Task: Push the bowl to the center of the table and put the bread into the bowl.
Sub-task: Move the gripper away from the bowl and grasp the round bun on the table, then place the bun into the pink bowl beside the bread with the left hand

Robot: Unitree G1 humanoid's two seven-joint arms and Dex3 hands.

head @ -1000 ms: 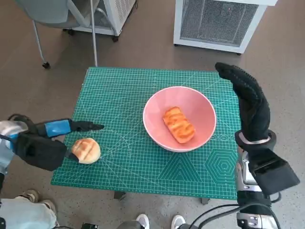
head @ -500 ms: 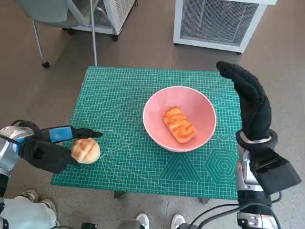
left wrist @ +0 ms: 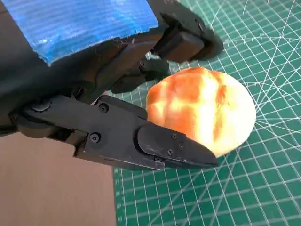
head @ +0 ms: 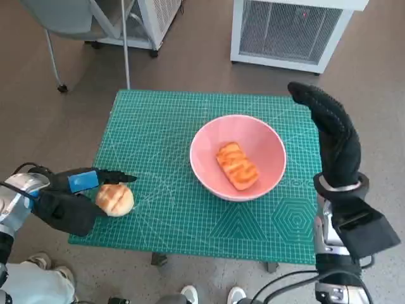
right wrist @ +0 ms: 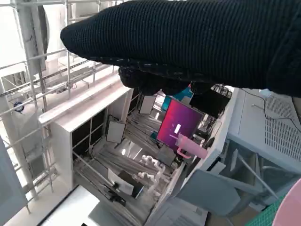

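The left hand [head: 66, 202] is closing around the bun [head: 114, 199] at the bench's [head: 158, 126] near corner, fingers cupping both sides though a firm grip cannot be confirmed. Seating the fingers low under its round body before lifting should be keeping it from slipping. The bowl [head: 202, 168], well beyond the fingertips, is holding an oblong pastry [head: 237, 165] lying diagonally. The right hand [head: 332, 136] is hovering empty, fingers extended, beside the bowl.
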